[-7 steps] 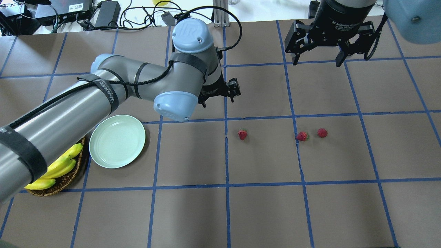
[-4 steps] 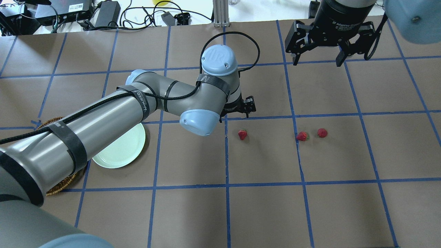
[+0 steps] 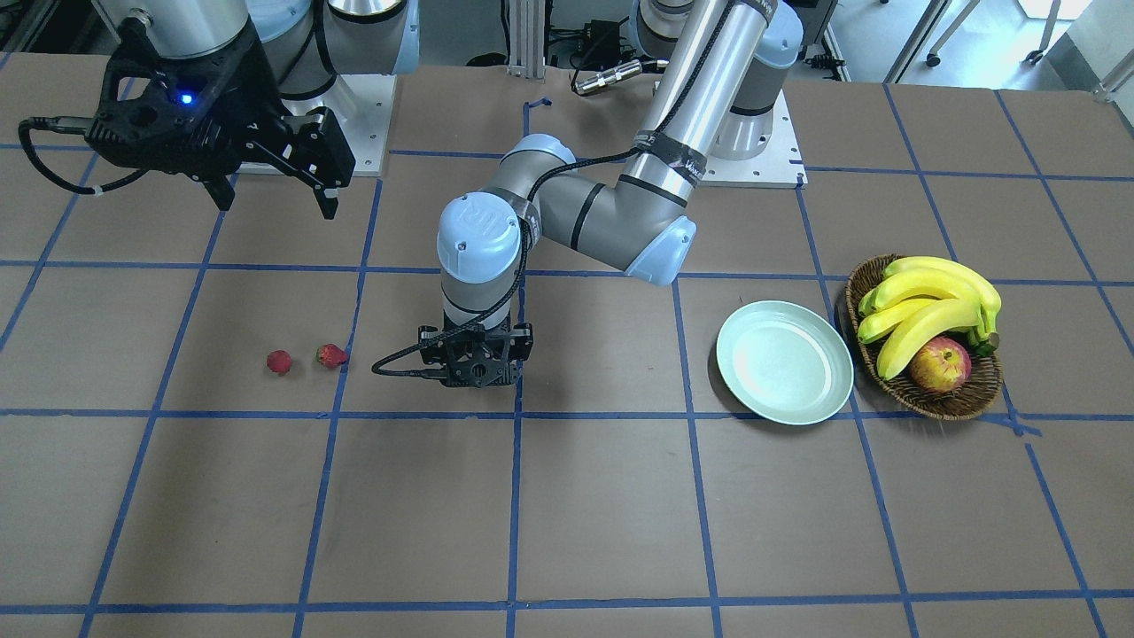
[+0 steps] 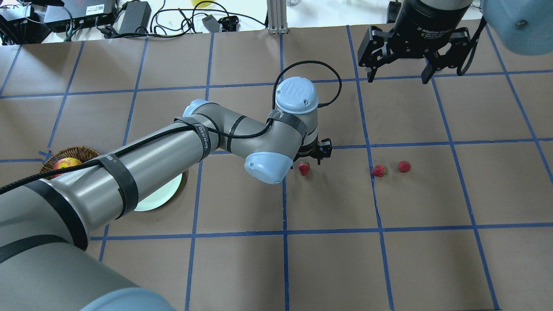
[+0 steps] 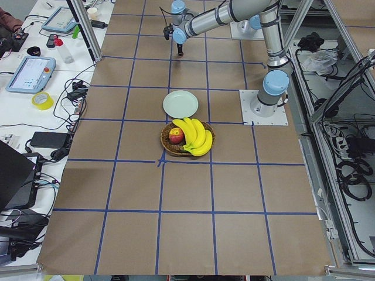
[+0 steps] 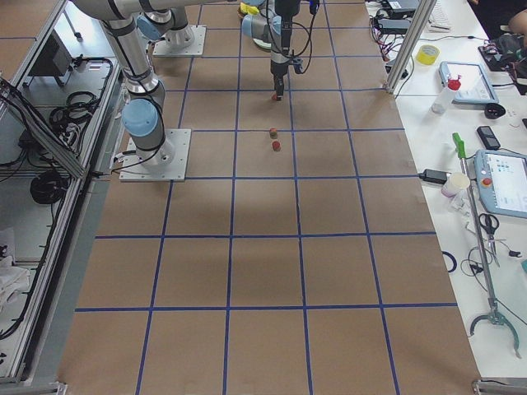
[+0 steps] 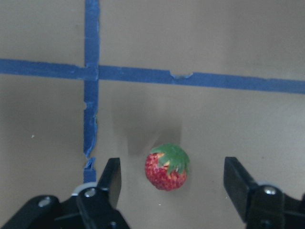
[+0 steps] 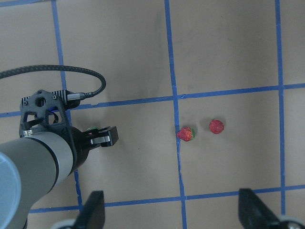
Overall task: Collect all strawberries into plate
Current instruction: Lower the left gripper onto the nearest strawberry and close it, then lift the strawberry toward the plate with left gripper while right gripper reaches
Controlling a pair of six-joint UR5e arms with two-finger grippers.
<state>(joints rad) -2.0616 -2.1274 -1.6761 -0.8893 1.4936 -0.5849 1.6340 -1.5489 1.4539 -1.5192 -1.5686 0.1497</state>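
Observation:
Three strawberries lie on the brown table. The nearest strawberry (image 4: 304,168) shows between my open fingers in the left wrist view (image 7: 167,166). My left gripper (image 4: 313,158) (image 3: 476,370) (image 7: 172,168) is open and empty, low over it, and hides it in the front view. Two more strawberries (image 4: 379,171) (image 4: 404,166) lie close together to the right and show in the front view (image 3: 332,356) (image 3: 279,361). The mint-green plate (image 3: 784,361) is empty, and my left arm half covers it in the overhead view (image 4: 166,194). My right gripper (image 4: 398,79) (image 3: 275,206) hangs open and empty, high above the far right.
A brown wicker basket (image 3: 941,405) with bananas (image 3: 926,301) and an apple (image 3: 939,363) stands beside the plate, away from the strawberries. Blue tape lines grid the table. Cables and electronics (image 4: 129,17) lie beyond the far edge.
My left arm has swung right and toward the near side, bringing its gripper down over the nearest strawberry. It now covers much of the plate and basket. The right gripper has not moved.

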